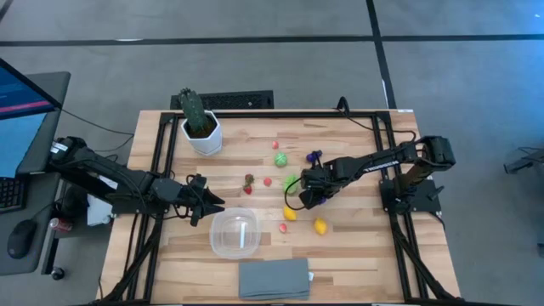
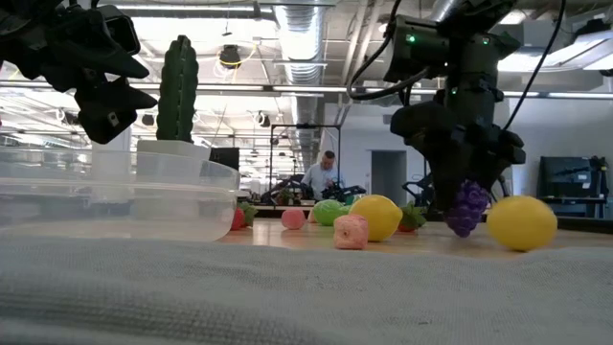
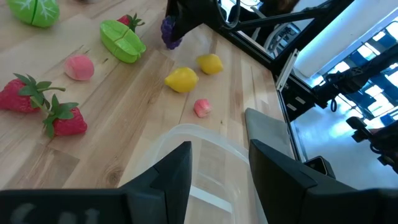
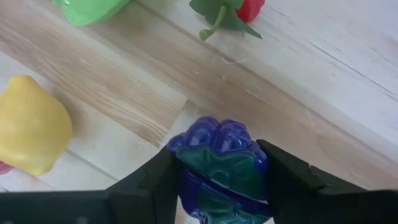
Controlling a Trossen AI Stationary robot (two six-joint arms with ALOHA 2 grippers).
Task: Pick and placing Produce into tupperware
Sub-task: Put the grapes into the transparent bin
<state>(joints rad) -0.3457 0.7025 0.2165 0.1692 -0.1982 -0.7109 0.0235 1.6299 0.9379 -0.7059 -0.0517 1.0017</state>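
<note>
A: Besides the main stuff, there's a green cactus (image 1: 192, 109) in a white pot (image 1: 204, 136) at the desk's (image 1: 357, 255) far corner.

B: Yep, plus a folded grey cloth (image 1: 274, 279) at the near edge, and a person (image 2: 322, 176) way back.
</note>
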